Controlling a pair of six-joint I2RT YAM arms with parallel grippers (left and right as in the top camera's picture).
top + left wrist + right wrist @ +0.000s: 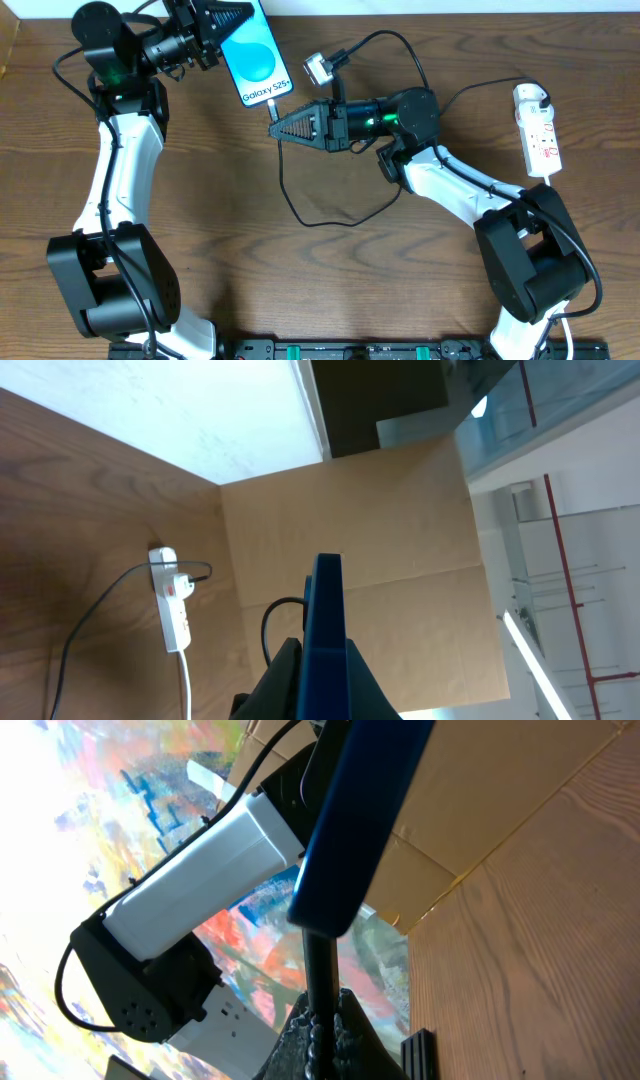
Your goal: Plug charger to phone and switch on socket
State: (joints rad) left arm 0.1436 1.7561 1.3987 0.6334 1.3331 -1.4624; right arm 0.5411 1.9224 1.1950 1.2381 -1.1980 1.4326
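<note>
Phone [256, 52] — slim, rigid, probably slick and breakable; left gripper [232, 18] clamped on its upper end. Charger [282, 180] — light, limp cable; right gripper [278, 126] pinches it just behind the plug.

Blue-screened phone [255, 55] raised, tilted; charger [320, 225] plug touching its bottom edge; socket [540, 135] far right.

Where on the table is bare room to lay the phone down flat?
The widest bare wood is the table strip below the charger loop, between the left arm base and the right arm base. It is crowded around the phone, right gripper and socket.
</note>
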